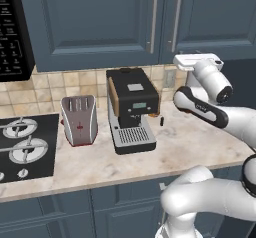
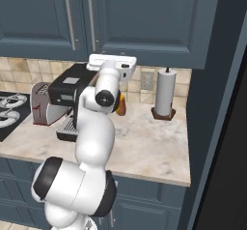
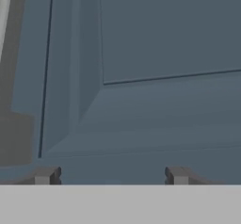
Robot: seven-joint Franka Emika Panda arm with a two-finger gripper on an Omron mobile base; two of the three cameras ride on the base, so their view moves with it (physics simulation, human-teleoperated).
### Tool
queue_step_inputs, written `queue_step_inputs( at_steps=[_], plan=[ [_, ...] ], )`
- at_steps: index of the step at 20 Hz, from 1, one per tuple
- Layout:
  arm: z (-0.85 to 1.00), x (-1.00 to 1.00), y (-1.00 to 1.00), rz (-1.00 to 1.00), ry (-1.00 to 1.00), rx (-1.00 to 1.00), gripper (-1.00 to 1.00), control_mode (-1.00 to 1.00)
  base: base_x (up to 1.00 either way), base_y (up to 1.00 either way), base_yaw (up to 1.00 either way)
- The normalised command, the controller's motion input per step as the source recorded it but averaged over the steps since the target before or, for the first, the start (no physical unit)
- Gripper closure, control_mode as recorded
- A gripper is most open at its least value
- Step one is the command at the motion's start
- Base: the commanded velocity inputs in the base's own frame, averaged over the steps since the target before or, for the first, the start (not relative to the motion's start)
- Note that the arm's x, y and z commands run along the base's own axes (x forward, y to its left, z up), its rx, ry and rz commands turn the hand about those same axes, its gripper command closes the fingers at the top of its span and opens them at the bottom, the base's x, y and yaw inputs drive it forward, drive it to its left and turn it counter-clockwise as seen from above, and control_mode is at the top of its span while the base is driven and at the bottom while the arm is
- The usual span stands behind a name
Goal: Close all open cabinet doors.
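Hand view: cabinet door (image 3: 155, 77) facing pincer (image 3: 110, 177)

cabinet doors (image 1: 95, 22) tops cropped, microwave (image 1: 14, 32) cut off

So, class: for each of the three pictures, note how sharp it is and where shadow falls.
Left base view: crisp, with soft shadow under the cabinet doors. Right base view: equally sharp, dark at the right edge. Hand view: soft and slightly blurred, the gripper close to a door, evenly lit without glare.
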Motion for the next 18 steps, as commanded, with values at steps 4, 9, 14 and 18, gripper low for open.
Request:
queue_step_inputs(
  at_steps=[4,9,14,18],
  plan=[
    [0.0,-0.09,0.0,-0.01,0.04,0.0,-1.0,-1.0,0.0,0.0,0.0],
    [0.03,-0.57,0.0,-0.03,0.08,0.0,-1.0,-1.0,0.0,0.0,0.0],
    [0.08,-0.88,-0.07,-0.05,0.14,0.0,-1.0,-1.0,0.0,0.0,0.0],
    [0.25,-0.81,-0.12,-0.04,0.24,0.0,-1.0,-1.0,0.0,0.0,0.0]
  ],
)
